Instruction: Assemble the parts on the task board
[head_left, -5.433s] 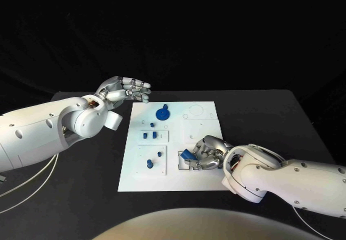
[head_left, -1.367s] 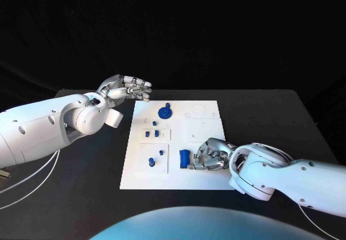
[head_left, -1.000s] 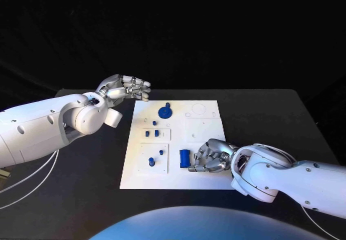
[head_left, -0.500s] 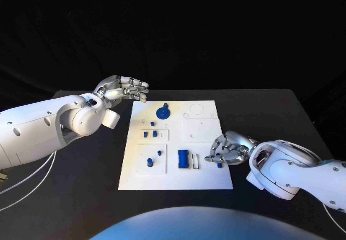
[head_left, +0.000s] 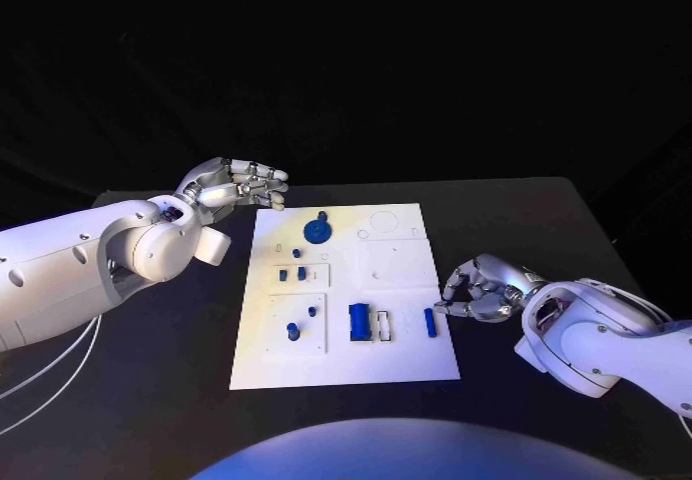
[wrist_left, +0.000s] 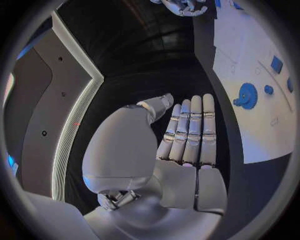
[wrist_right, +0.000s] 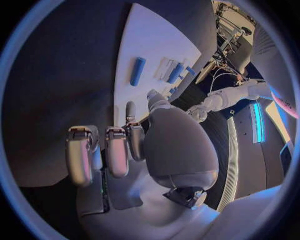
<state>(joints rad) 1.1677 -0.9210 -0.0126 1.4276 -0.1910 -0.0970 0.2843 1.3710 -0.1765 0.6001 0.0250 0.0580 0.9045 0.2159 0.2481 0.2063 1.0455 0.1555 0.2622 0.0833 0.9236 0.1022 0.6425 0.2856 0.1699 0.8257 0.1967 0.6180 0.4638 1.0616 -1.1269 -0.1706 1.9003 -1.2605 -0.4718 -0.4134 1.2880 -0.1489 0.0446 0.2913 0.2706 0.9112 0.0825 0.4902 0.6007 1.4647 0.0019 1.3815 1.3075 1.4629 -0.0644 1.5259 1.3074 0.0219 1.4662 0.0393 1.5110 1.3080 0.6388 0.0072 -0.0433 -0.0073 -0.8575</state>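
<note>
You are hovering your empty, curled right hand (head_left: 480, 288) beside the loose blue bar (head_left: 430, 321), so approach it squarely from above.

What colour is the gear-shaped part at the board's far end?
Blue; the gear-shaped part shows clearly in the head view.

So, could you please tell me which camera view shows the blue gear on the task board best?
The head view: the blue gear sits unobstructed near the task board's far end. The left wrist view shows it too, though bent by the fisheye. I cannot find it in the right wrist view.
</note>
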